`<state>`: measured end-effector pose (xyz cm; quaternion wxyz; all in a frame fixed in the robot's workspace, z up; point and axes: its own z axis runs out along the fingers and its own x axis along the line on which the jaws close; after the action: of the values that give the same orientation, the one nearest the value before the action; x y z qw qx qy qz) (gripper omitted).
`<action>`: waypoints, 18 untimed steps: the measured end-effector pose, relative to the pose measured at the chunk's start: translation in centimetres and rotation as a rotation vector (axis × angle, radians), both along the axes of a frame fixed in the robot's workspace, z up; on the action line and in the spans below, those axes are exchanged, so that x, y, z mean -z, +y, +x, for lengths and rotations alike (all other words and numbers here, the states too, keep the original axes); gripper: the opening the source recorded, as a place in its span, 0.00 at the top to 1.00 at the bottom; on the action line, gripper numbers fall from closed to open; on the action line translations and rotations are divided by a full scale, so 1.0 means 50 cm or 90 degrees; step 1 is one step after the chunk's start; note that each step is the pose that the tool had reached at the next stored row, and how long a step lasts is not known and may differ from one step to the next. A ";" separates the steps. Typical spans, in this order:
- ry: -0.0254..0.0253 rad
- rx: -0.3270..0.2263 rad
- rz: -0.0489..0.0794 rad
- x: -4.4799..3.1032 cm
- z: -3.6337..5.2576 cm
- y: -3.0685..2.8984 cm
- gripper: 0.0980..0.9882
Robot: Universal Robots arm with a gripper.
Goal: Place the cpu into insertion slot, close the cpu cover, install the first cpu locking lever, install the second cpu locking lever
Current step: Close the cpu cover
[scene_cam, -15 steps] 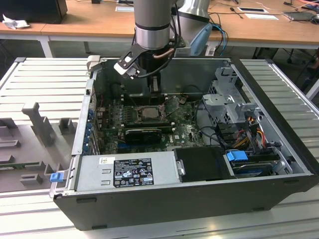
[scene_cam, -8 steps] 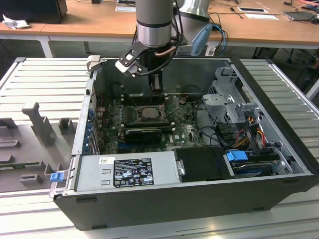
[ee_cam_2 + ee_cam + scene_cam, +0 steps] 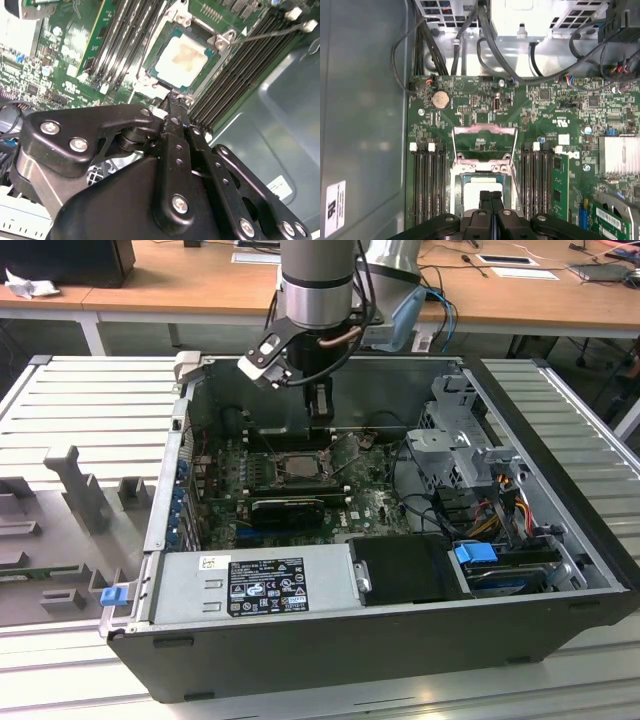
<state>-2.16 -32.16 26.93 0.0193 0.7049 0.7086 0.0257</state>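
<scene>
Logged gripper (image 3: 320, 412) pointing straight down just above the cpu (image 3: 181, 61) in the insertion slot (image 3: 456, 187), fingers pinched together; white sticker (image 3: 335, 207) well apart from it, lettering not made out.

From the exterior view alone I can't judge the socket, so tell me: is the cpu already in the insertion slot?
Observer: Yes. In the second wrist view the cpu lies flat inside the insertion slot, pale top up.
Operator: And the cpu cover?
Observer: Open. In the first wrist view the cpu cover is swung back off the slot, green board showing through its window.
Operator: The jaws?
Observer: In both wrist views the gripper has its jaws pressed together, holding nothing, right by the slot.
</scene>
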 end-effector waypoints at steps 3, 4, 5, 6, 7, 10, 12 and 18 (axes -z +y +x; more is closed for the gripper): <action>0.0011 0.000 0.000 0.000 0.015 0.000 0.99; 0.0015 0.000 0.000 0.000 0.019 0.000 0.99; 0.0018 0.000 0.000 0.000 0.021 0.000 0.99; 0.0020 0.000 0.000 0.000 0.024 0.000 0.99; 0.0027 0.000 0.000 0.000 0.031 0.000 0.99; 0.0037 0.000 0.000 0.000 0.044 0.000 0.99; 0.0041 0.000 0.000 0.000 0.053 0.000 0.99; 0.0042 0.000 0.000 0.000 0.069 0.000 0.99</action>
<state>1.30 -32.17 26.91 0.0171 0.7050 0.7087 0.0234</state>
